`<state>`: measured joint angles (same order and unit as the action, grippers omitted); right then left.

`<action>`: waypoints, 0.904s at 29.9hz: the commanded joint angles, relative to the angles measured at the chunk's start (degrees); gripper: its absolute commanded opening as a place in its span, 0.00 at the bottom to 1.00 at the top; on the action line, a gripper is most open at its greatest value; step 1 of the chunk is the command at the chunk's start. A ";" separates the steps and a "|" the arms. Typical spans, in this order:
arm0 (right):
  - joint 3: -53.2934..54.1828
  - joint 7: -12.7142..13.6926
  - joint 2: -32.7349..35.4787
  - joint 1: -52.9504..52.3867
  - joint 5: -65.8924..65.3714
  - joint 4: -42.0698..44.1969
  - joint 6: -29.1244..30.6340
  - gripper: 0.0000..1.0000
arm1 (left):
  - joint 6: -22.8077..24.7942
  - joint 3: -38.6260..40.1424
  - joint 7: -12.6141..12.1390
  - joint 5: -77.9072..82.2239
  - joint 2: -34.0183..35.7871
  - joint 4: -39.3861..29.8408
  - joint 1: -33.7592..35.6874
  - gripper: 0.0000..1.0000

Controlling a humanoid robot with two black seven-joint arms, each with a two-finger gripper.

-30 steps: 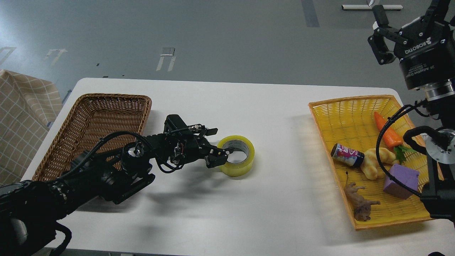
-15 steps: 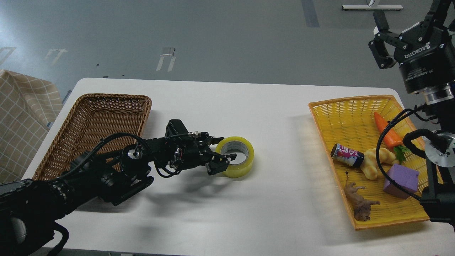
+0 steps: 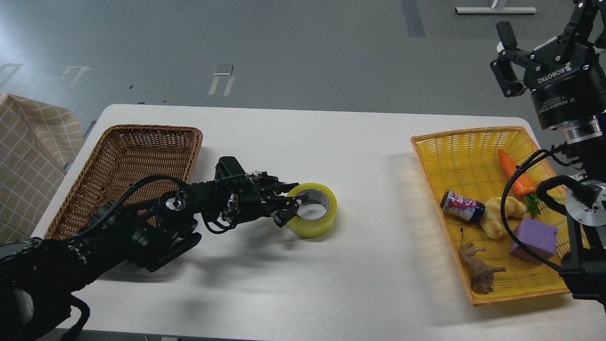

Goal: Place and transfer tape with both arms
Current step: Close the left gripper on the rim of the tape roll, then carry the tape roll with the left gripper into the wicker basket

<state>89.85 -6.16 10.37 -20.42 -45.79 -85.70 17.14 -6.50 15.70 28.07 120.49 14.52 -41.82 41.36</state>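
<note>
The yellow tape roll (image 3: 316, 219) with its grey-white core lies on the white table (image 3: 303, 137), left of centre. My left gripper (image 3: 289, 207) reaches in from the left and is shut on the roll's left wall, one finger inside the core and one outside. The roll looks slightly tipped at that side. My right gripper (image 3: 542, 26) is raised high at the top right, above and behind the yellow basket, open and empty, with its fingers pointing up.
An empty brown wicker basket (image 3: 118, 142) stands at the left. A yellow basket (image 3: 454, 142) at the right holds a carrot (image 3: 513, 173), a can (image 3: 461, 206), a purple cube (image 3: 535, 239), a toy animal (image 3: 478, 272) and a pale bread-like piece (image 3: 497, 215).
My left gripper's fingers have closed on the tape's left wall, and the roll has shifted slightly left. My right gripper has drifted a little at the top right.
</note>
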 commanded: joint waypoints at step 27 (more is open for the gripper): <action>-0.20 -0.08 -2.90 0.99 -0.09 1.50 -1.41 0.99 | -0.26 0.03 -0.07 -7.11 7.43 -0.90 8.81 0.20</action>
<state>89.74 -6.25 8.27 -19.42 -45.85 -84.37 16.23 -6.71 15.77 28.02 114.77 18.95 -42.70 48.45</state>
